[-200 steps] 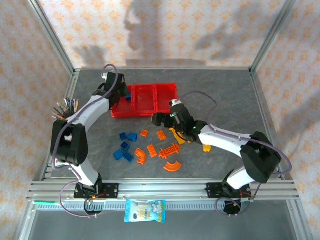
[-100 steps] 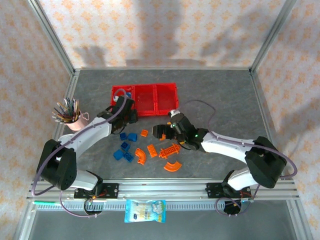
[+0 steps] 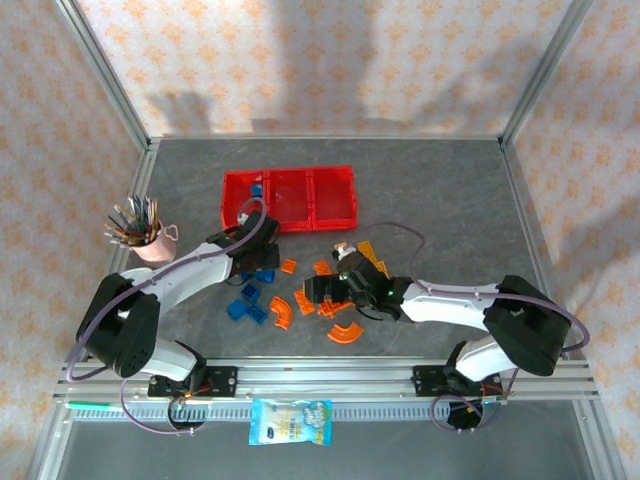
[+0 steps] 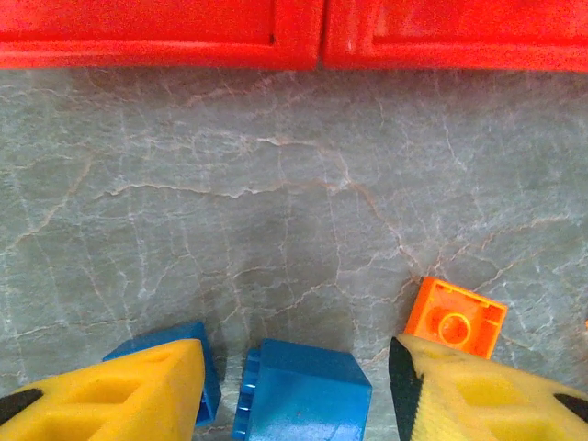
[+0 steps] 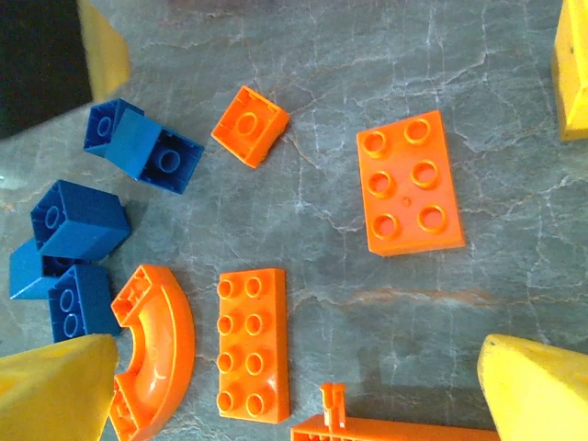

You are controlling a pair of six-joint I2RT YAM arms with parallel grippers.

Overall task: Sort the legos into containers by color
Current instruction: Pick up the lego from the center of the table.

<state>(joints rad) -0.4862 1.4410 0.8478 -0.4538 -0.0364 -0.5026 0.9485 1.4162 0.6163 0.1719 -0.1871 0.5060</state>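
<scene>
since a second ago the left gripper (image 3: 258,265) has come off the red tray (image 3: 335,195) toward the near side and now hangs over the blue legos (image 3: 247,292). the right gripper (image 3: 318,292) has slid nearer, onto the orange legos (image 3: 303,301). the left gripper's yellow fingers (image 4: 119,395) are spread and hold nothing; a blue brick (image 4: 308,386) sits between them, with a small orange brick (image 4: 457,318) just beside the right one. the right gripper is released too, hovering above an orange arc (image 5: 152,354), an eight-stud brick (image 5: 251,344) and a six-stud plate (image 5: 409,195). another blue piece (image 3: 256,190) lies in the tray's left compartment. a pink cup (image 3: 152,246) of pens stands left of the tray.
</scene>
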